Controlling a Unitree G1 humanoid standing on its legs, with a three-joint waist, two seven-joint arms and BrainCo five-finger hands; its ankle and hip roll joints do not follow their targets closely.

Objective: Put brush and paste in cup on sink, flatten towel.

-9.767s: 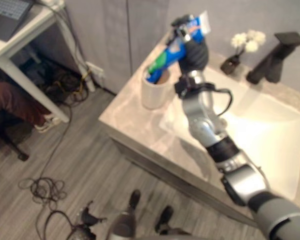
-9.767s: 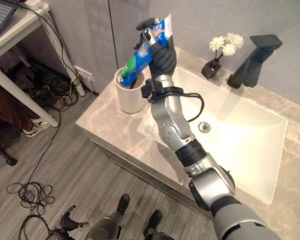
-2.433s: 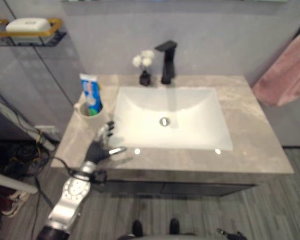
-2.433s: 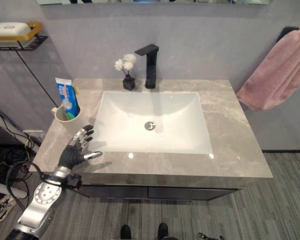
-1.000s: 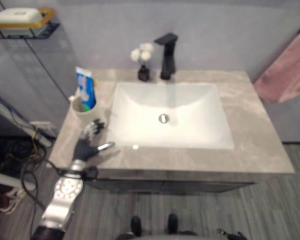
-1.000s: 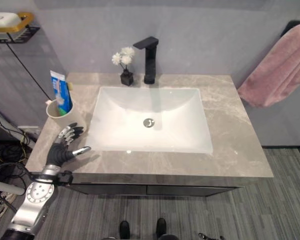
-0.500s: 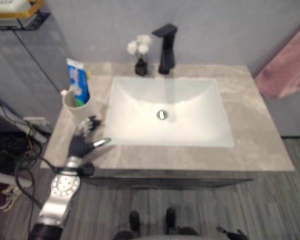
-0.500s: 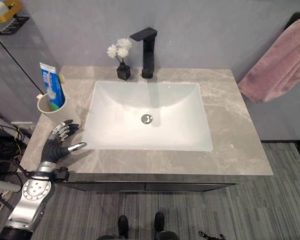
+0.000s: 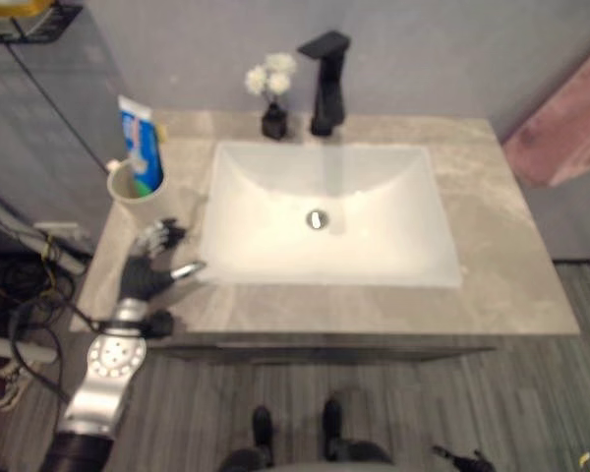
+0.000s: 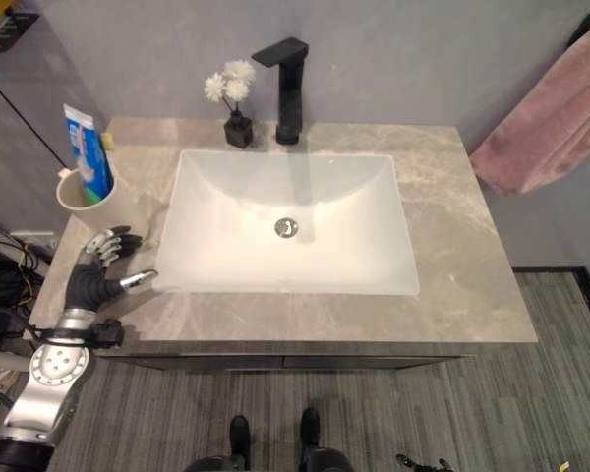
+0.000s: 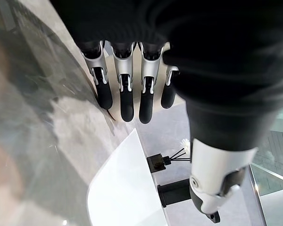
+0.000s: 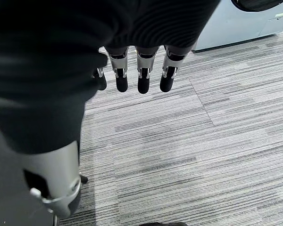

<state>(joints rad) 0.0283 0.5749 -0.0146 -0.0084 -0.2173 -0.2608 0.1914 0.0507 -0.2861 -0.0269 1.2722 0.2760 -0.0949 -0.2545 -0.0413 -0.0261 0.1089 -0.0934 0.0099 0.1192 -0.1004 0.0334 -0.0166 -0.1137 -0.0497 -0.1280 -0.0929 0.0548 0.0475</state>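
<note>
A cream cup (image 10: 84,197) stands at the counter's left end with a blue toothpaste tube (image 10: 87,147) upright in it. I cannot make out a brush in the cup. My left hand (image 10: 93,275) hovers over the counter's front left corner, just in front of the cup, its fingers (image 11: 127,94) straight and holding nothing. A pink towel (image 10: 551,108) hangs bunched on the wall at the far right. My right hand (image 12: 139,70) hangs over grey floor with straight fingers and nothing in it.
A white basin (image 10: 226,197) is sunk into the grey marble counter (image 10: 452,285). Behind it stand a black faucet (image 10: 287,88) and a small black vase with white flowers (image 10: 233,103). A wire shelf (image 9: 20,15) hangs on the wall at the upper left.
Ten seconds ago a hand held the toothpaste tube over the cup; now the tube stands in it. The camera has shifted. My left hand has drawn slightly back from the cup.
</note>
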